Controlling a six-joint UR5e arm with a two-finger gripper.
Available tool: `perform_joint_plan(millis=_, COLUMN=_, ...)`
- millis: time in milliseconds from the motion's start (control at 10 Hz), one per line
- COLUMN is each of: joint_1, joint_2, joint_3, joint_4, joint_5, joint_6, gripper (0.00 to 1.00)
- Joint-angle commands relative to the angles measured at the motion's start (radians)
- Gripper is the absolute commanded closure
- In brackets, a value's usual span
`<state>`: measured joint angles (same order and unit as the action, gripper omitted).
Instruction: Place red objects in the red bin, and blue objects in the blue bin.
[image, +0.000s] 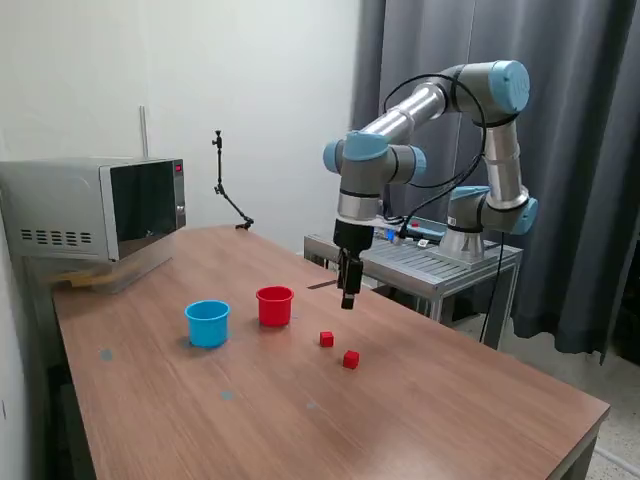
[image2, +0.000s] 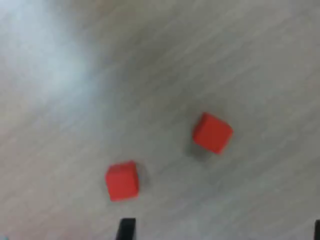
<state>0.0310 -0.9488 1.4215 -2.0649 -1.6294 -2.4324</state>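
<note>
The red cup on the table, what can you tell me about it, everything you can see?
The red cup is a small round cup of what looks like smooth plastic, tapering slightly toward its base, with a thicker rim. It stands upright, mouth open to the ceiling, on the wooden table. Its inside is only partly visible from this angle. A light blue cup stands close on the exterior view's left, not touching. Nothing else touches it; only the table bears it.

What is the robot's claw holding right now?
Nothing. The gripper hangs above the table, and both red cubes lie loose on the wood, untouched. Its fingers are open.
</note>
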Motion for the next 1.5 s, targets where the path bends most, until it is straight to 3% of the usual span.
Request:
perform_joint_plan(millis=0, joint_1=0.0, joint_2=-0.011, joint_3=0.053, joint_4=-0.003, joint_5=0.006, joint_6=-0.009, gripper=0.0)
perform_joint_plan(millis=200, joint_1=0.0, joint_2=-0.019, joint_3=0.094, joint_4=-0.009, joint_5=0.026, joint_6=-0.274, gripper=0.0)
perform_joint_plan(millis=300, joint_1=0.0, joint_2=-0.022, joint_3=0.12, joint_4=-0.009, joint_5=0.069, joint_6=-0.398, gripper=0.0)
perform_joint_plan(millis=500, joint_1=0.0, joint_2=-0.027, joint_3=0.137, joint_4=-0.009, joint_5=0.085, joint_6=-0.59, gripper=0.0)
perform_joint_plan(millis=900, joint_1=0.0, joint_2=-0.033, joint_3=0.11, joint_4=-0.008, joint_5=0.108, joint_6=-0.75, gripper=0.0)
perform_joint_plan(millis=1200, joint_1=0.004, joint_2=0.013, joint_3=0.05, joint_4=0.003, joint_5=0.169, joint_6=-0.884, gripper=0.0)
perform_joint_plan(millis=1400, joint_1=0.004, joint_2=0.07, joint_3=-0.001, joint_4=0.049, joint_5=0.172, joint_6=-0.994, gripper=0.0)
